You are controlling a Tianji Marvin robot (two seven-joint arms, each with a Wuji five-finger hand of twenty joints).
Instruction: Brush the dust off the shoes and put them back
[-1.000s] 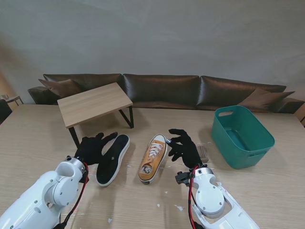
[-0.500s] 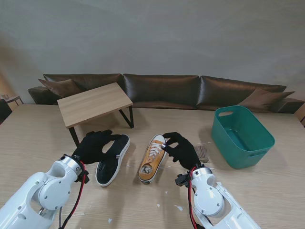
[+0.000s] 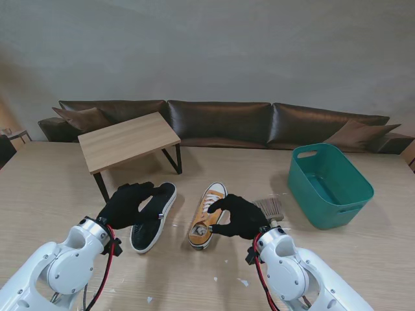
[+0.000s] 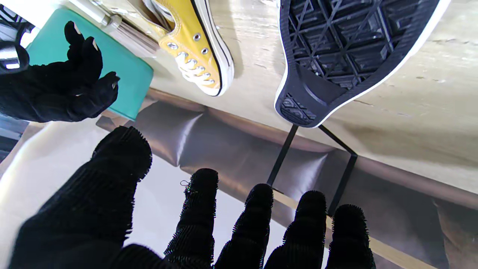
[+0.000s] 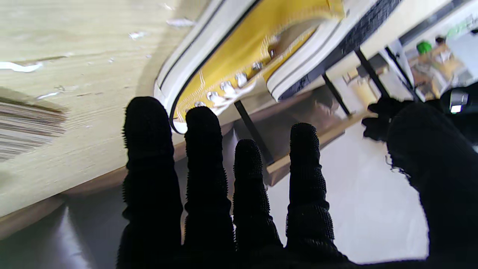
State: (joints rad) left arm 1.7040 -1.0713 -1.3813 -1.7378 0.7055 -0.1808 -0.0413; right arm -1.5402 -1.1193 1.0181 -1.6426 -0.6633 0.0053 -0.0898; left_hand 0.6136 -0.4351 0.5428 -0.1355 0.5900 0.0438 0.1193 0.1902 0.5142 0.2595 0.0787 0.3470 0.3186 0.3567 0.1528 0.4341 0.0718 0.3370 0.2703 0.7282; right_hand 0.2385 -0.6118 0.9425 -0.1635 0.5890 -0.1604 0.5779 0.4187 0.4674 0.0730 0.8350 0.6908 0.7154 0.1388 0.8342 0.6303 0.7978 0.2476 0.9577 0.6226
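A yellow sneaker (image 3: 209, 208) (image 4: 198, 52) (image 5: 254, 52) stands upright mid-table. Just to its left a dark shoe (image 3: 152, 219) (image 4: 347, 48) lies sole up. My left hand (image 3: 126, 204) (image 4: 257, 224) hovers over that shoe's left edge, open, with the fingers spread and nothing held. My right hand (image 3: 237, 217) (image 5: 224, 194) hangs over the sneaker's heel end, open, with its fingers curved and nothing in them. A brush (image 3: 271, 208) (image 5: 26, 123) with pale bristles lies on the table just right of my right hand.
A teal basket (image 3: 331, 184) stands to the right, with nothing visible in it. A small wooden side table (image 3: 128, 139) stands far left, with a dark sofa (image 3: 220, 123) behind. White flecks (image 3: 243, 282) dot the tabletop near me.
My right hand has swung left and nearer to me, over the yellow sneaker, uncovering the brush. My left hand has shifted slightly right, closer to the dark shoe.
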